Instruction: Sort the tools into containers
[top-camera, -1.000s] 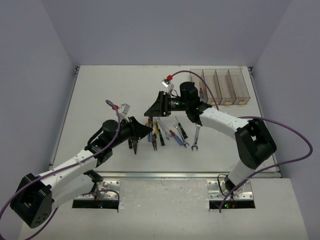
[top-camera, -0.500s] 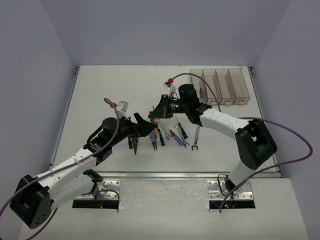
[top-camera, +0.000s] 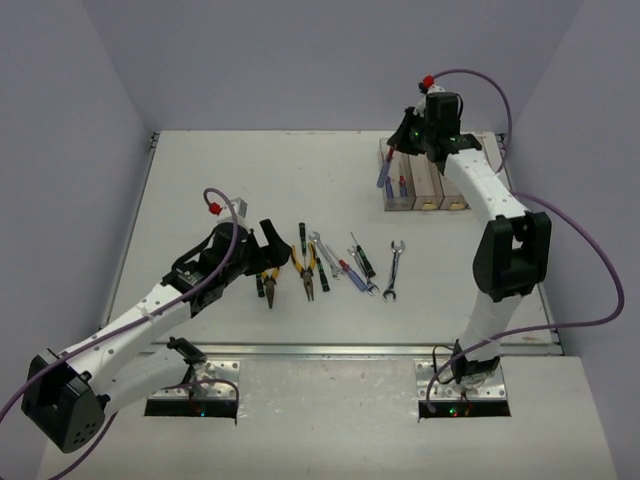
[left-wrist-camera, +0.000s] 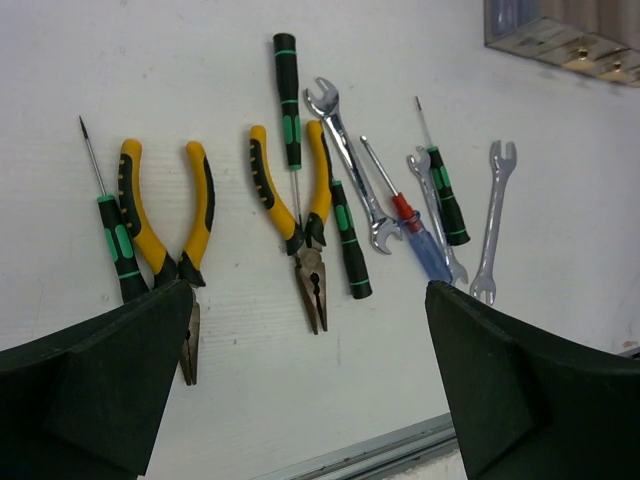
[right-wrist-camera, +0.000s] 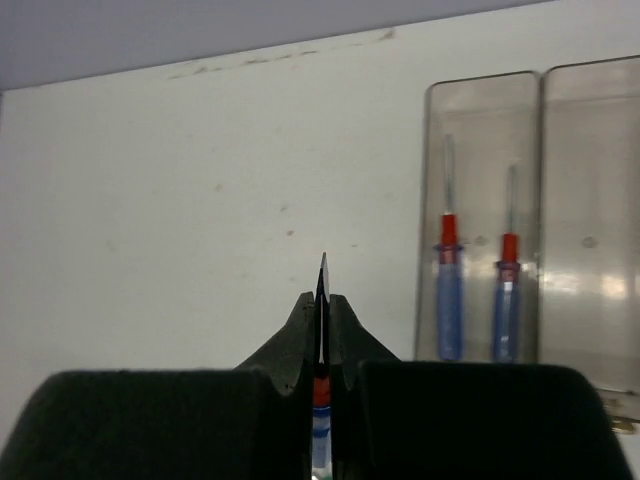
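From above, my right fingers (top-camera: 402, 150) reach to the far side of the white bench (top-camera: 220, 180). They pinch a blue-and-red-handled screwdriver (top-camera: 383, 172) that hangs slanted off the surface, just beside the left wall of the row of transparent brownish plastic bins (top-camera: 425, 190). My own arm covers the right end of that row, so I cannot count its compartments there. My right wrist camera adds what the overhead misses. The two black fingers are pressed together on the thin steel shaft, its tip poking out ahead, with only a sliver of red collar and blue handle showing in the slit. Two more blue-and-red screwdrivers (right-wrist-camera: 448, 300) lie side by side in the leftmost compartment, and the next compartment (right-wrist-camera: 590, 150) is cut off by the frame edge. My left fingers (left-wrist-camera: 100, 385) are spread wide with nothing between them, over the loose tools. These are tiny from above but plain in the left wrist view: two yellow-and-black-handled pliers (left-wrist-camera: 165, 215), four green-and-black-handled screwdrivers (left-wrist-camera: 345, 235), three shiny silver open-ended wrenches (left-wrist-camera: 345, 150) and a loose red-collared blue screwdriver (left-wrist-camera: 415, 235). That last one lies between two wrenches, and the leftmost green handle's end slips behind my finger.
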